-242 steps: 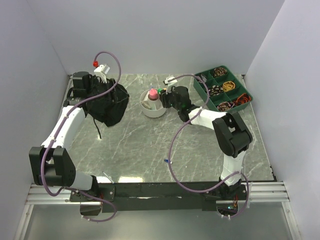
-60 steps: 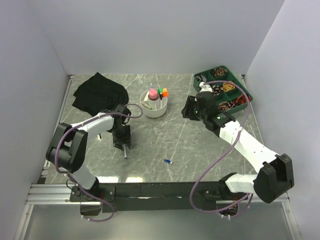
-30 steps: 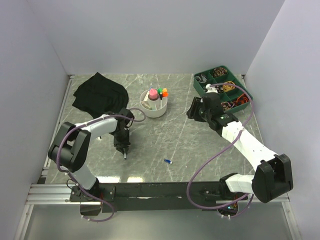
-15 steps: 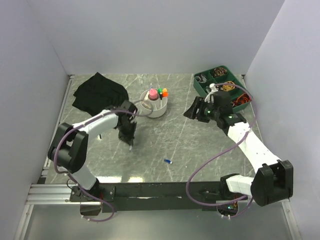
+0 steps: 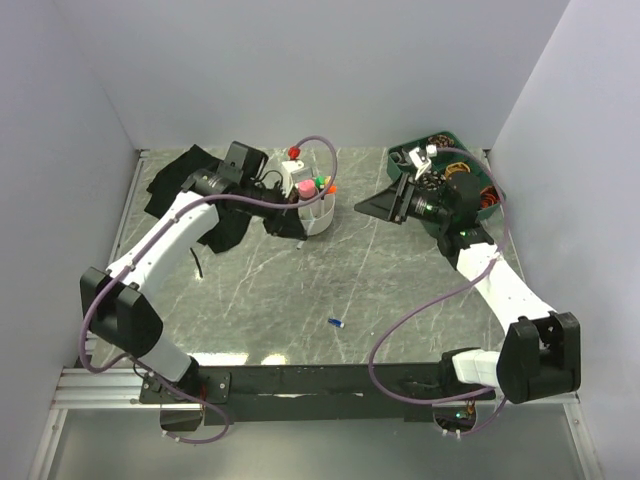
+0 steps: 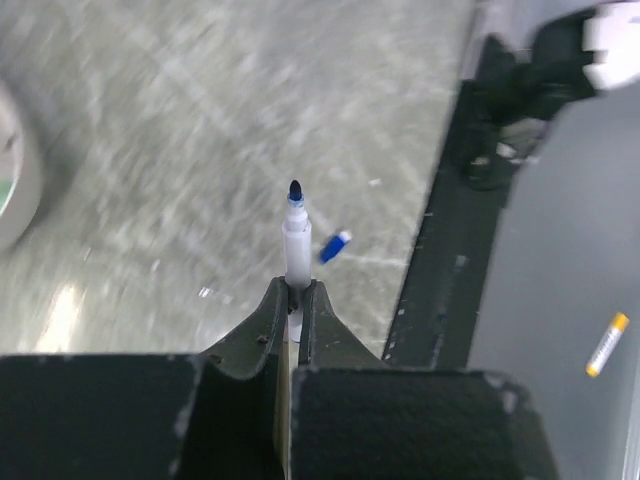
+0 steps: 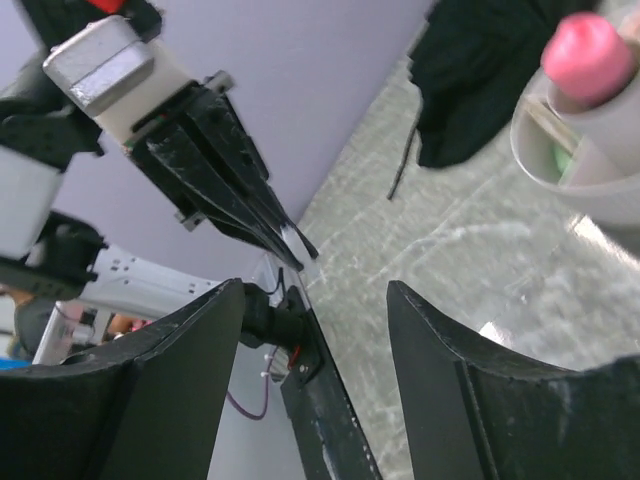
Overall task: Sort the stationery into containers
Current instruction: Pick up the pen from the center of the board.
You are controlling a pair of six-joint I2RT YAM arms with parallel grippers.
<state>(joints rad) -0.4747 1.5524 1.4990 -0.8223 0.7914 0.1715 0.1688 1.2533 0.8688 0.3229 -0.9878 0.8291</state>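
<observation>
My left gripper (image 6: 297,290) is shut on a thin white pen (image 6: 296,245) whose blue tip points down at the table. In the top view the left gripper (image 5: 287,222) hangs just left of the round white bowl (image 5: 318,224). The bowl holds a pink-capped bottle (image 5: 303,188) and green and orange highlighters (image 5: 324,185). A tiny blue piece (image 5: 336,323) lies on the marble near the front. The black bag (image 5: 183,172) lies at the back left, partly behind the left arm. My right gripper (image 5: 372,208) is open and empty, right of the bowl, facing it (image 7: 600,150).
A green divided tray (image 5: 404,158) with small items stands at the back right, mostly behind the right arm. White walls close in the table on three sides. The black frame rail (image 6: 450,260) marks the front edge, with a small orange-tipped stick (image 6: 607,343) lying beyond it.
The left gripper closed on the pen on the table, lifted it and carried it back to beside the bowl. The right gripper drew back toward the tray and turned to face the bowl.
</observation>
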